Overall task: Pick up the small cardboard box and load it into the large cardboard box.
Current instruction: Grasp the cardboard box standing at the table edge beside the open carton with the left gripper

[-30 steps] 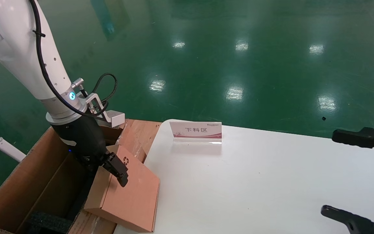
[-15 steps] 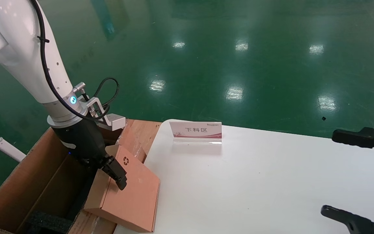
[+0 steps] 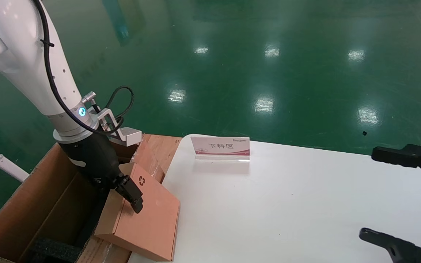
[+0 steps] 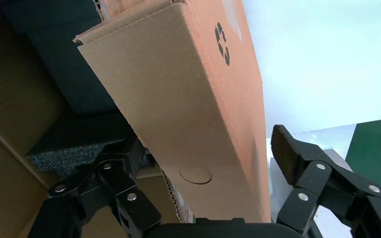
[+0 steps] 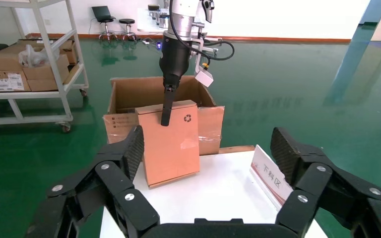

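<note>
Straddling small cardboard box [image 4: 198,114], left gripper [image 4: 213,158] half-hidden

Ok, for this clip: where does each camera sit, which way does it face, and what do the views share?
Head view: on the robot's head, looking forward and down at the white table; left arm with left hand on the small cardboard box, right hand at the edge.
Left wrist view: on the left wrist, looking along its open fingers that straddle the small box's edge.
Right wrist view: on the right wrist, facing left across the table toward the large cardboard box; own open fingers in front.
Shared: small box, sign.
</note>
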Robot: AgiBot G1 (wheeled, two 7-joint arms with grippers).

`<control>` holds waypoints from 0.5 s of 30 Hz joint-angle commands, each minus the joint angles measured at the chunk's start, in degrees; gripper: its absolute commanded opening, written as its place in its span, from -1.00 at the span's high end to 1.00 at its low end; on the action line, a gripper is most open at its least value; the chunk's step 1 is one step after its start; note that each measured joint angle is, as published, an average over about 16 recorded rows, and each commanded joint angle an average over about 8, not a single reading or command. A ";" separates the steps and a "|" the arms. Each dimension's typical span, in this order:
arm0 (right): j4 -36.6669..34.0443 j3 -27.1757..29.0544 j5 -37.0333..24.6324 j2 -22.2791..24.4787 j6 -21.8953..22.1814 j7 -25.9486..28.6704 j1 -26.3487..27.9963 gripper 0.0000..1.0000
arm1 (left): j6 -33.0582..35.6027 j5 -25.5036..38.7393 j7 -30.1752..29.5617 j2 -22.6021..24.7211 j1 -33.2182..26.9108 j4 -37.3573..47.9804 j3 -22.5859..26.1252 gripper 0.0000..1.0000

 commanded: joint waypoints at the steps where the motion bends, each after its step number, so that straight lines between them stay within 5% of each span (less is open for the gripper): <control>1: 0.00 0.00 0.00 0.00 0.00 0.00 0.00 1.00 | 0.00 -0.01 -0.03 -0.02 -0.01 -0.03 -0.04 1.00; 15: 0.00 0.00 0.00 0.00 0.00 0.00 0.00 1.00 | 0.02 -0.05 -0.11 -0.07 -0.08 -0.08 -0.16 1.00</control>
